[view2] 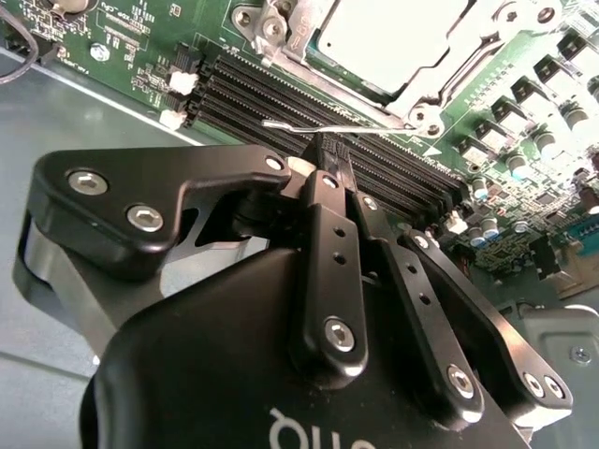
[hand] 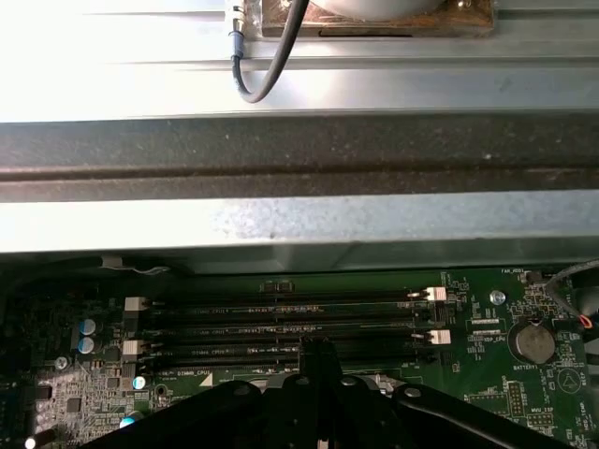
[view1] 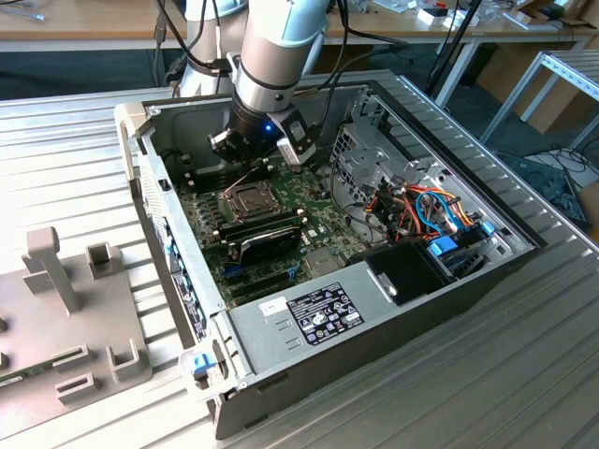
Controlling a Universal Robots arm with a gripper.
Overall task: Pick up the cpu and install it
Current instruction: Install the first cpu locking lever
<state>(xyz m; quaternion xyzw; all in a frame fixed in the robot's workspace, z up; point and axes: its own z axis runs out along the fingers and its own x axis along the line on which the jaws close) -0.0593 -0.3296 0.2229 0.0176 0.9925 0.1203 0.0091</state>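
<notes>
Inside the open computer case (view1: 524, 245), the cpu (view2: 388, 42) sits in its socket on the motherboard (view1: 314, 201); the gripper (view2: 323, 154), fingers pressed together, hovers over the memory slots (hand: 281, 323). Label print is unreadable.

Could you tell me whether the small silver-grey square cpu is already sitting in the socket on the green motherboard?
Yes, in the second wrist view the small silver-grey square cpu lies inside the metal socket frame on the green motherboard.
</notes>
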